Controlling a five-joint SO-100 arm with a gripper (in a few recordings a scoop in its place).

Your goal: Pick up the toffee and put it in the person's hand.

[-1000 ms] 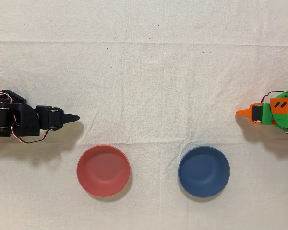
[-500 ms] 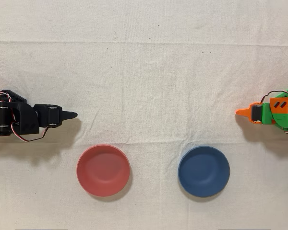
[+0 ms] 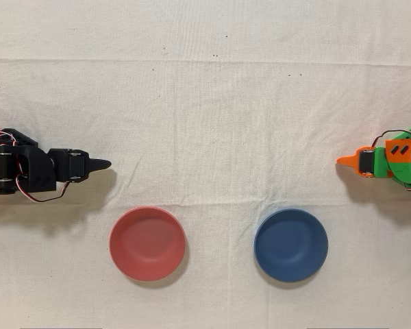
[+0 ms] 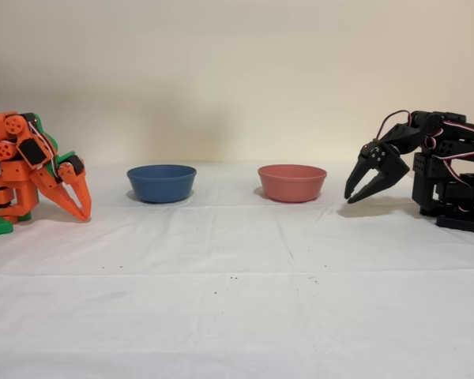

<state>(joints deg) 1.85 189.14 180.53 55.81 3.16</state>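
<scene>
- Overhead view puts the black arm's gripper (image 3: pixel 103 164) at the left edge of the cloth-covered bench (image 3: pixel 212 116), up and to the left of the red bowl (image 3: pixel 147 243) and well apart from the blue bowl (image 3: pixel 290 245).
- No toffee can be made out on the cloth or in either bowl, and no person's hand reaches in, so I cannot say where the sweet lies.
- As a judgement, the step in hand is a wait or a search from a tucked-in rest pose: the task's pick-up has not begun.
- To do it well, the arm should hold off until the toffee is located, then come down on it from straight above with the fingers spread just wider than the wrapper's round middle, not its twisted ends.
- A small wrapped sweet on loose cloth may slide or snag a fold, so a slow closing squeeze looks safer than a quick snap.
- Fixed view shows the gripper (image 4: pixel 363 188) at the right, arm folded back over its base, the fingers (image 4: pixel 355 180) spread a little apart, pointing down and towards the red bowl (image 4: pixel 291 181), holding nothing and hanging clear of the cloth.
- Across the bench the orange arm (image 4: pixel 31 166) stands idle beside the blue bowl (image 4: pixel 161 181).
</scene>
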